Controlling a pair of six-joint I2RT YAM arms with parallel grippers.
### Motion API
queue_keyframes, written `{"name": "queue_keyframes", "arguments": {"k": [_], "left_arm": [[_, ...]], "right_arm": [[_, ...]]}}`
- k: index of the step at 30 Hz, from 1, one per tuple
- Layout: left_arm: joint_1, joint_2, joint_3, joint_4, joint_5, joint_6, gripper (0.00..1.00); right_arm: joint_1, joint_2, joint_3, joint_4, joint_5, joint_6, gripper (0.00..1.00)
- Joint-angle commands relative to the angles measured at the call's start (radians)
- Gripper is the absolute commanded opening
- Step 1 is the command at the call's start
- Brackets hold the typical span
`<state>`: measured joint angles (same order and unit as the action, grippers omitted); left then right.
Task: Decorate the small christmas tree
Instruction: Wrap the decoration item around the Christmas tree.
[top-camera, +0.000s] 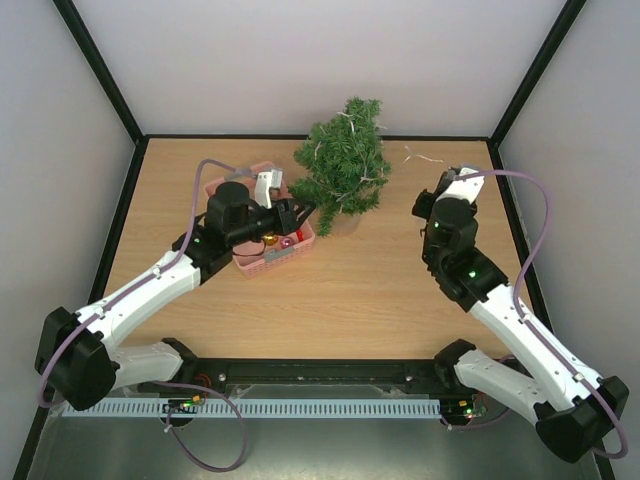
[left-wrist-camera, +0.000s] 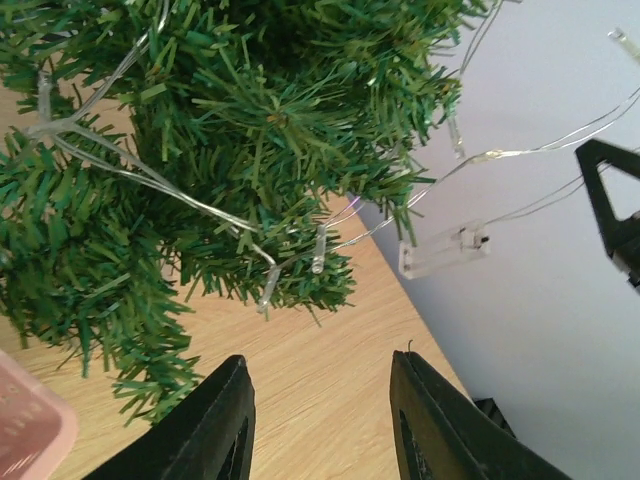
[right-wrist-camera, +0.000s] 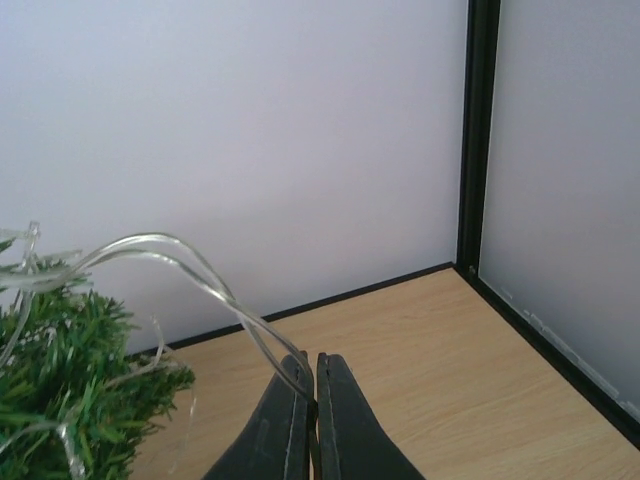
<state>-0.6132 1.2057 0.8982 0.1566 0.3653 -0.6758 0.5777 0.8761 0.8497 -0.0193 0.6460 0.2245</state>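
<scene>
The small dark green bristly Christmas tree (top-camera: 345, 165) sits at the upper middle of the overhead frame, on the light wood-grain bench (top-camera: 350, 300) near the pale back wall (top-camera: 330, 60). The right end effector (right-wrist-camera: 315, 365) is pinched together on the tree's thin clear light string (right-wrist-camera: 200, 270). The left end effector (left-wrist-camera: 320, 385), its jaws apart, is by a pink plastic basket (top-camera: 262, 265). A black frame post (right-wrist-camera: 482, 130) marks the room's corner.

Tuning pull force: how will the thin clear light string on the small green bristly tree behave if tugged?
Likely floppy: the thin clear light string sags in loose loops from the shut right gripper. Probably snags; it threads through bristles of the small green tree. Tree looks light, so a tug may drag it.
</scene>
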Motion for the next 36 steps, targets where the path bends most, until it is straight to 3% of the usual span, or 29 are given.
{"name": "queue_keyframes", "arguments": {"k": [1,5,9,19,26,36], "left_arm": [[-0.005,-0.018,0.018,-0.048,-0.04,0.074,0.39],[-0.005,-0.018,0.023,-0.066,-0.039,0.093,0.39],[-0.005,-0.024,0.028,-0.098,-0.063,0.125,0.4],[-0.004,-0.008,0.045,-0.129,-0.096,0.146,0.4],[-0.003,0.022,0.057,-0.151,-0.102,0.143,0.4],[0.065,0.025,0.094,-0.193,-0.072,0.141,0.41]], "right_arm": [[-0.054,0.052,0.05,0.013,-0.013,-0.036,0.02],[-0.112,0.073,-0.004,-0.003,-0.016,0.022,0.02],[-0.176,0.057,-0.111,0.077,-0.07,0.043,0.02],[-0.287,0.218,-0.196,0.282,-0.152,0.05,0.02],[-0.296,0.321,-0.273,0.329,-0.183,0.23,0.02],[-0.391,0.529,-0.221,0.506,-0.272,0.154,0.02]]}}
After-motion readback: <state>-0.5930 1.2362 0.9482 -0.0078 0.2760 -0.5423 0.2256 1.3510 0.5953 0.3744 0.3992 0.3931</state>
